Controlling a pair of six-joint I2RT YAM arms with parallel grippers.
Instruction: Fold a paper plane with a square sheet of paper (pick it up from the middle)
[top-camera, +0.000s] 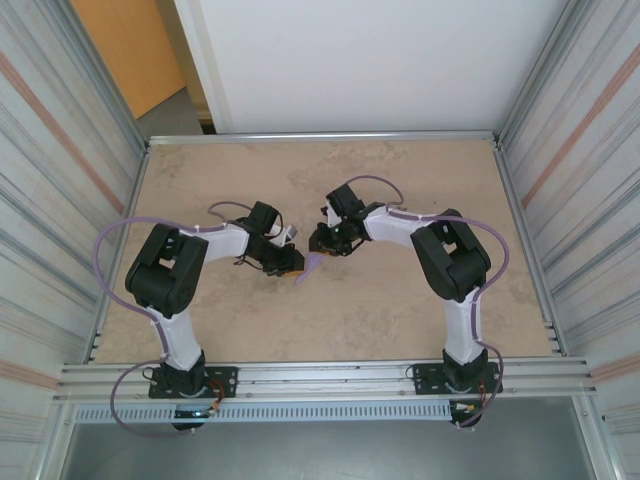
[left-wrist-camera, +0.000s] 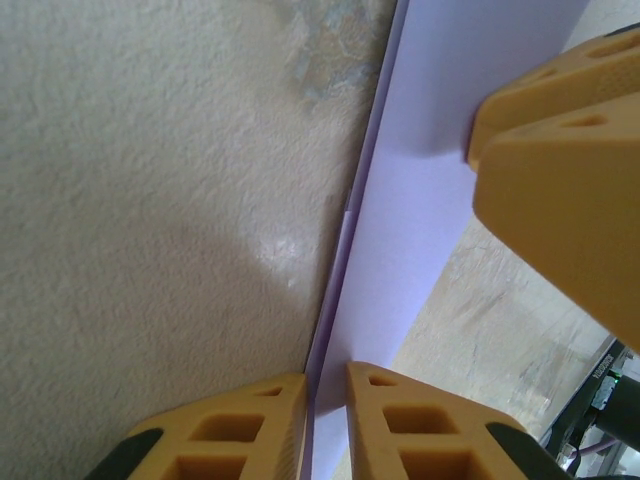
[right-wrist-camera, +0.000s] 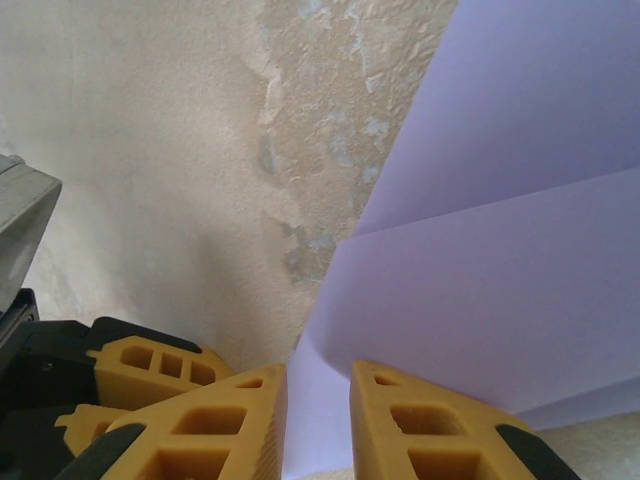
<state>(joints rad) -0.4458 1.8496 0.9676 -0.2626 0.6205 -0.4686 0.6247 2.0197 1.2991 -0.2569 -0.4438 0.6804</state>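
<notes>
Folded paper (top-camera: 309, 267) spans between claws, near-left to far-right; left claw (left-wrist-camera: 326, 385) is closing on one end, right claw (right-wrist-camera: 318, 375) is part open around other.

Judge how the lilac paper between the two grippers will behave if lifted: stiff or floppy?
Probably light and fairly floppy: the paper looks like a thin sheet, though its visible crease should stiffen it somewhat. Likely easy to crumple, since the left gripper is closing on only its edge. Its smooth face may slip.

Top view: high at near edge, looking down on table (top-camera: 380, 310). Wrist views: close-up, both sharing lilac paper (left-wrist-camera: 430, 200).
</notes>
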